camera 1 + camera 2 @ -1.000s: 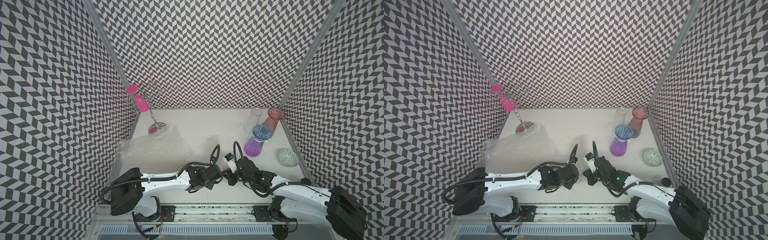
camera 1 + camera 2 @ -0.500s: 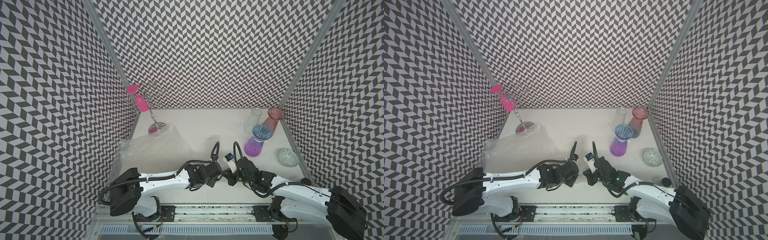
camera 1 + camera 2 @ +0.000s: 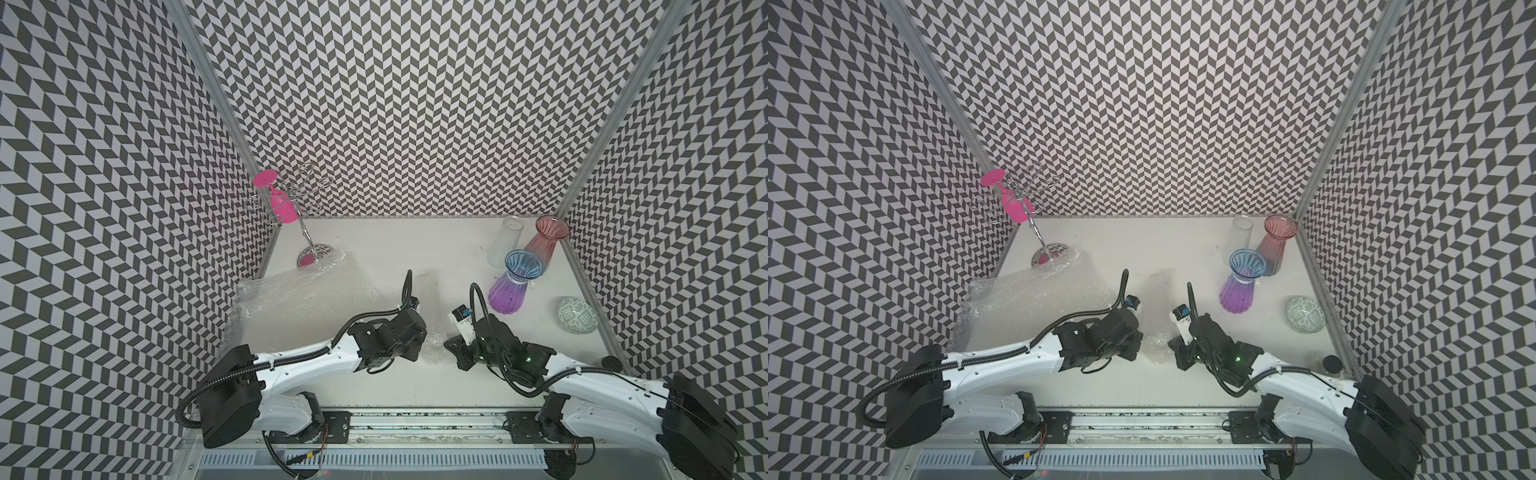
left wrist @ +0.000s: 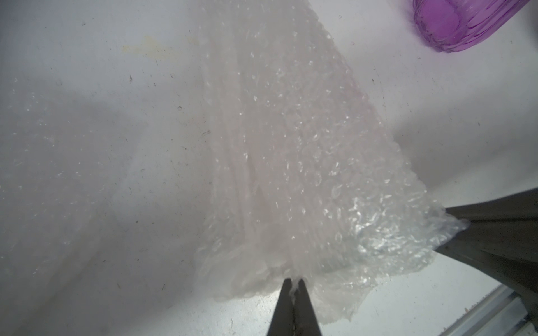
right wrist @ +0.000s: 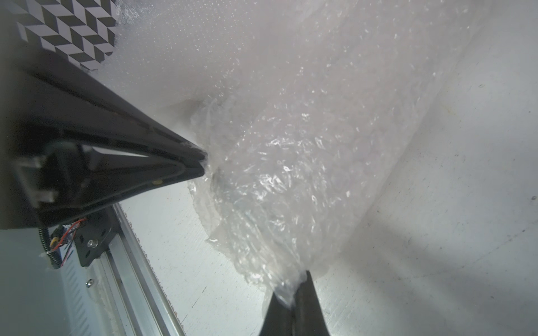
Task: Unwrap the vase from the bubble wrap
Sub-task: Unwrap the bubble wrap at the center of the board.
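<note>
Chevron-patterned walls [image 3: 415, 104] close in a white bench [image 3: 395, 249] on three sides. Near its front middle a roll of bubble wrap [image 3: 430, 307] stretches away from the arms. In the left wrist view a faint pinkish tint shows in it, though I cannot make out what is inside.

The left hand [image 4: 294, 286] has its fingers pressed together on a pinch of the roll's near end. The right hand [image 5: 294, 293] is clamped the same way on the crumpled plastic at that end, from the opposite side. The two hands face each other with only the puckered wrap between them.

Some loose sheets [image 3: 299, 299] lie flat on the left of the bench, reaching the foot of a wire rack [image 3: 318, 249] where a pink goblet [image 3: 282, 208] hangs upside down. On the right stands a purple-and-blue vase [image 3: 513, 286], with a pink vase [image 3: 544, 241] and a clear glass [image 3: 505, 243] behind it. A green patterned bowl [image 3: 575, 315] sits near the right edge.
</note>
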Controlling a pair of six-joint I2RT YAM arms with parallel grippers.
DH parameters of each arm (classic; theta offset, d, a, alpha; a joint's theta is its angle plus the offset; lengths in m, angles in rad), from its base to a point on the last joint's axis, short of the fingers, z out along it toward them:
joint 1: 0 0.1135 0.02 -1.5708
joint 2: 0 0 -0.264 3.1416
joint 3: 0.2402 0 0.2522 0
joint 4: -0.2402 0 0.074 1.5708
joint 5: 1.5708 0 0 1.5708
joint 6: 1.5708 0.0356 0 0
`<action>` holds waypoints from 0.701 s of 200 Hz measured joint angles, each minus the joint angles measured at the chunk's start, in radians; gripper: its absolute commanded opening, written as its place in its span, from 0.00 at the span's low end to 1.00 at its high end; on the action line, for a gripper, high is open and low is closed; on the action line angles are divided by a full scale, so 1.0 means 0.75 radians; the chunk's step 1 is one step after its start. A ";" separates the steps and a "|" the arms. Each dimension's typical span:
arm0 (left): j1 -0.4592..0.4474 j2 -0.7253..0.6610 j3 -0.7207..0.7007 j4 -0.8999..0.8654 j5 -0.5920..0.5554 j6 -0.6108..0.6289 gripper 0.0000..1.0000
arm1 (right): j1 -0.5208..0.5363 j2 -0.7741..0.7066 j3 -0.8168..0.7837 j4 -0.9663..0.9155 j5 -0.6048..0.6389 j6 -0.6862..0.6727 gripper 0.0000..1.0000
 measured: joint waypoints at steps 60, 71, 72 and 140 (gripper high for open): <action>0.029 -0.072 -0.042 -0.013 -0.006 -0.003 0.05 | 0.000 0.001 0.010 -0.028 0.020 -0.004 0.00; 0.035 -0.109 -0.069 -0.019 0.012 -0.004 0.11 | 0.000 0.001 0.015 -0.037 0.023 -0.005 0.00; 0.035 -0.111 -0.070 -0.019 0.014 -0.003 0.12 | 0.000 0.001 0.017 -0.039 0.023 -0.006 0.00; 0.025 -0.262 -0.214 -0.064 0.268 -0.087 0.56 | 0.000 -0.062 0.055 -0.154 0.055 -0.011 0.01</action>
